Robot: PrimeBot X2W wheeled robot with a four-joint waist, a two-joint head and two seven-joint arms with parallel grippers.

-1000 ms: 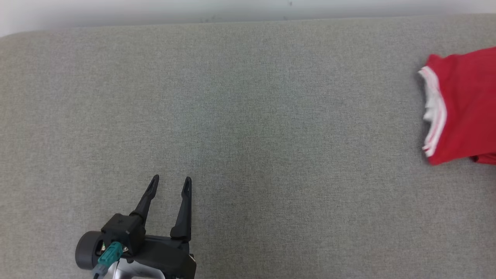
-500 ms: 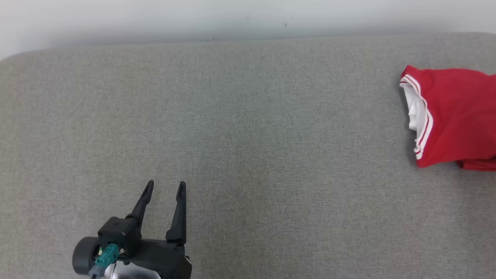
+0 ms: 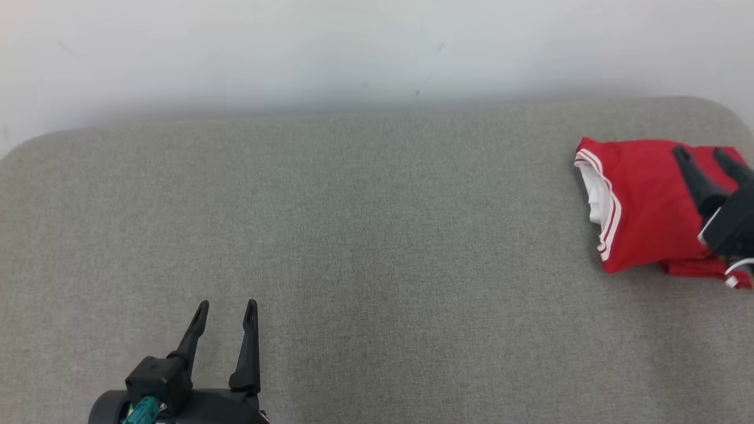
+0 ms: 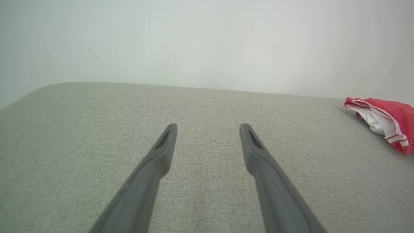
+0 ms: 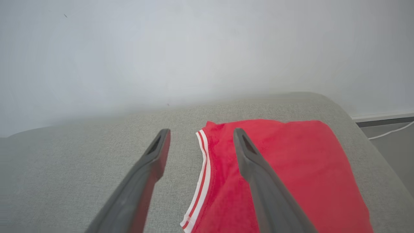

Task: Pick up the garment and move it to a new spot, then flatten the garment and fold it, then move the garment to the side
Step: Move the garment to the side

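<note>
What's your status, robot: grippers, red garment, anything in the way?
Left gripper open over grey surface. Right gripper open above red garment, not gripping. Garment folded, at right end. Nothing in the way.

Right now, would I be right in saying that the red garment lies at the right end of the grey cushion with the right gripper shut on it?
Not quite. The red garment does lie at the right end of the grey cushion, but the right gripper is open, its fingers spread apart and holding nothing, as the right wrist view shows.
</note>
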